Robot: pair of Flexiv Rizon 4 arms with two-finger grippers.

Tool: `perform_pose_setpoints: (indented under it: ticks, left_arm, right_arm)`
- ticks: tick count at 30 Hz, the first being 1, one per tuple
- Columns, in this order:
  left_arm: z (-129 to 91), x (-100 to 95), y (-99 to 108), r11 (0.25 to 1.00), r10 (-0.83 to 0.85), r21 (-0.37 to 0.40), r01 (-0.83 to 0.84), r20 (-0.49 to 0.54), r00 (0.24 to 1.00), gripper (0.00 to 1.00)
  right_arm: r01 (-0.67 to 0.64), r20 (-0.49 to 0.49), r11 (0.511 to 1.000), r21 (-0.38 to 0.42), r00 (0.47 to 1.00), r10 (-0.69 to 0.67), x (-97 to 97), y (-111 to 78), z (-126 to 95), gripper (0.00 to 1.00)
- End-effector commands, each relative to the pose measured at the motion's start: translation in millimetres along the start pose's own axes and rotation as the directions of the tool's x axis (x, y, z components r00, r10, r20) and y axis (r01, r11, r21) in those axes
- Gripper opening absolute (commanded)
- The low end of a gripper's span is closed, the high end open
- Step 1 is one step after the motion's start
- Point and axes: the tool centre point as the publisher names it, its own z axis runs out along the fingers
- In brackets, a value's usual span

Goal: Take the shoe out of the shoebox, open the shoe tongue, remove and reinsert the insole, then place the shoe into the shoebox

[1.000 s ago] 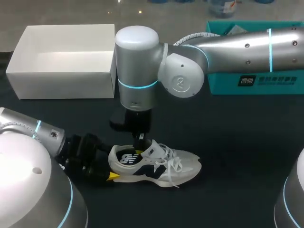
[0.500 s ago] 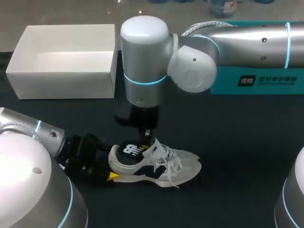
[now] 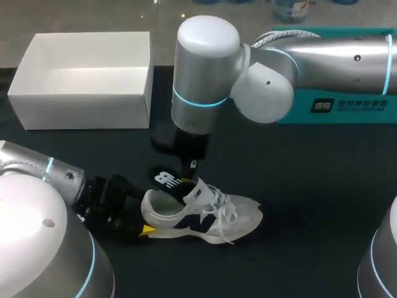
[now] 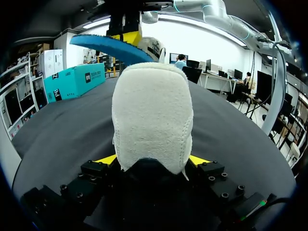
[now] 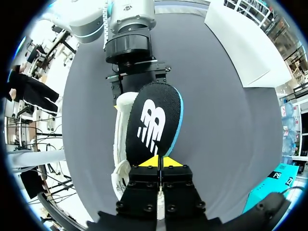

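A cream shoe (image 3: 211, 216) with navy side marks lies on the black table, toe to the right. My left gripper (image 3: 144, 220) is shut on its heel (image 4: 153, 115), with a yellow tip against each side. My right gripper (image 3: 188, 170) hangs just above the shoe's opening, shut on one side edge of the black insole (image 3: 166, 180) with a white logo. In the right wrist view the insole (image 5: 154, 122) sticks out ahead of the shut fingers (image 5: 159, 161), over the shoe (image 5: 120, 144). In the left wrist view the insole's blue underside (image 4: 108, 48) shows above the heel.
An open white shoebox (image 3: 80, 108) stands at the back left with nothing showing inside. A teal box (image 3: 338, 105) sits at the back right, partly behind my right arm. Bare black table lies in front of and to the right of the shoe.
My right gripper has risen and shifted right, drawing the insole up out of the shoe. The shoe and my left gripper have stayed in place.
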Motion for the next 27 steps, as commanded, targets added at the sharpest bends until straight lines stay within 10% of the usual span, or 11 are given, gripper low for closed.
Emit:
perform_pose_setpoints:
  ticks: [1,16,17,21,23,27]
  left_arm:
    - [12,-4.1,13,1.0,0.0,-0.003,0.0,-0.002,1.0,0.0]
    - [12,-4.1,13,1.0,0.0,-0.003,0.0,-0.002,1.0,0.0]
    - [12,-4.1,13,1.0,0.0,-0.003,0.0,-0.002,1.0,0.0]
    - [12,-4.1,13,1.0,0.0,-0.003,0.0,-0.002,1.0,0.0]
    - [12,-4.1,13,1.0,0.0,-0.003,0.0,-0.002,1.0,0.0]
    - [12,-4.1,13,1.0,0.0,-0.003,0.0,-0.002,1.0,0.0]
  right_arm:
    - [0.005,-0.003,1.0,-0.013,1.0,-0.005,-12.1,13.7,4,0.0]
    - [0.007,-0.054,0.982,-0.19,0.998,-0.017,-28.6,31.7,-4,0.0]
    - [0.016,-0.066,0.977,-0.211,0.997,-0.03,-27.8,31.5,-6,0.29]
    - [0.031,-0.118,0.969,-0.243,0.991,-0.061,-25.8,34.2,-15,0.42]
    - [0.026,-0.138,0.97,-0.242,0.989,-0.061,-23.8,33.6,-17,0.77]
    - [0.018,-0.169,0.967,-0.255,0.984,-0.063,-19.5,30.9,-16,1.0]
